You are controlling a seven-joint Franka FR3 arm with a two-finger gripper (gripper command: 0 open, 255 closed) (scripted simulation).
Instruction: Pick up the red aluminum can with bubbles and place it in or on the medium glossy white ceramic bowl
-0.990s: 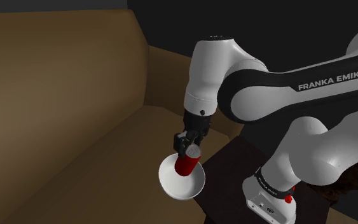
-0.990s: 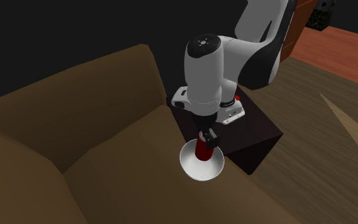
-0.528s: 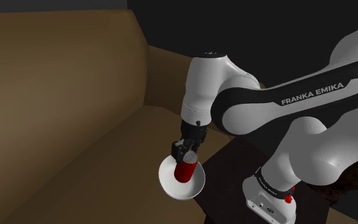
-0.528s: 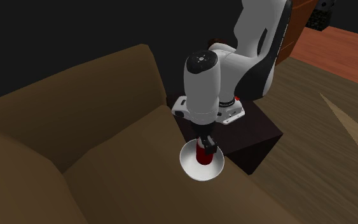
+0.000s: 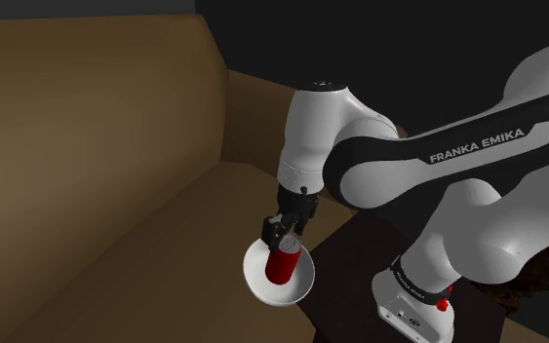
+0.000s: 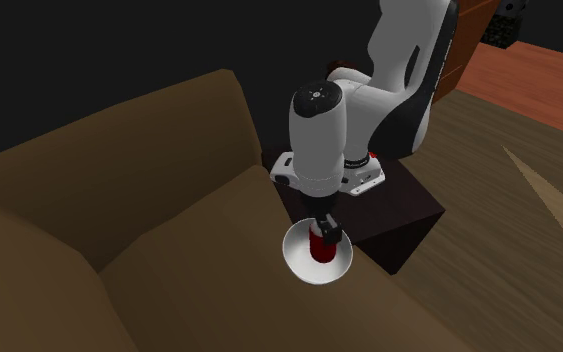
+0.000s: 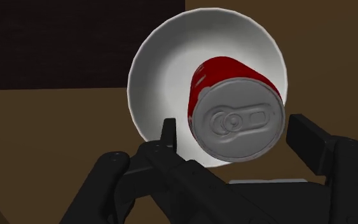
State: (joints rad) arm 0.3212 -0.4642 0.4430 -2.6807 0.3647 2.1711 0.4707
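**Can set down in the bowl, fingers let go**

Since a second ago the arm has sunk lower. The red can (image 7: 229,89) has gone from already being inside the white bowl (image 7: 153,70) to sitting a little deeper in it.

Nearest the wrist camera, the gripper (image 7: 234,130) has its black fingers (image 7: 308,137) apart, one on either side of the can's grey lid. A sliver of gap shows at each side, so nothing is clamped. The can stands roughly upright on the bowl's floor, off-centre toward one wall.

The bowl rests on the brown couch seat (image 5: 116,253), near the edge that meets the dark stand (image 6: 414,215). The backrest (image 5: 97,107) rises behind, with a black area beyond it.

The can looks light, thin-walled and smooth, so it probably dents or tips easily. It is best gripped across the middle of its round side, below the lid's rim.
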